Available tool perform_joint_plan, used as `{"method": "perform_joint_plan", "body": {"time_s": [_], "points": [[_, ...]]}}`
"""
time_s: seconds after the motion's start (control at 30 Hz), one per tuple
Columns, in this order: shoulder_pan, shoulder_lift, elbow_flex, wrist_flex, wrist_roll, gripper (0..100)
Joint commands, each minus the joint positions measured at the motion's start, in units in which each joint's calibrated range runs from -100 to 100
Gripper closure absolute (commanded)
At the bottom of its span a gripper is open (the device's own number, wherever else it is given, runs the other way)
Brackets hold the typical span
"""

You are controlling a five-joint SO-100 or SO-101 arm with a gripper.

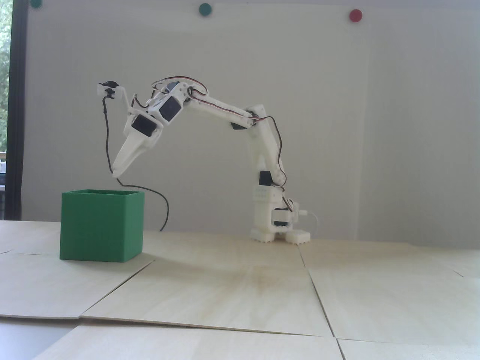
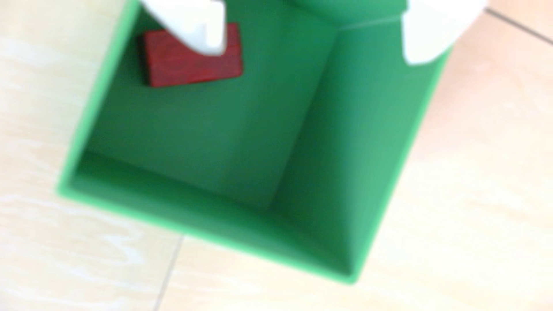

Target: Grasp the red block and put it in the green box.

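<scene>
The green box stands on the wooden table at the left of the fixed view, open at the top. In the wrist view I look down into the green box. The red block lies on its floor near the upper left corner, partly behind one white fingertip. My gripper is open, its two fingertips wide apart above the box, and holds nothing. In the fixed view the gripper points down, just above the box's rim. The block is hidden by the box wall there.
The arm's base stands at the back centre of the table. A black cable hangs from the wrist camera down behind the box. Seams run between the table's wooden panels. Green and red dots sit on the wall.
</scene>
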Motion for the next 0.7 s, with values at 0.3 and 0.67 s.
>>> {"method": "perform_joint_plan", "body": {"time_s": [0.3,0.67], "points": [[-8.4,-21.0,-4.9,16.8,0.0,96],[-17.9,-38.7,20.2,20.1,-0.1,98]]}}
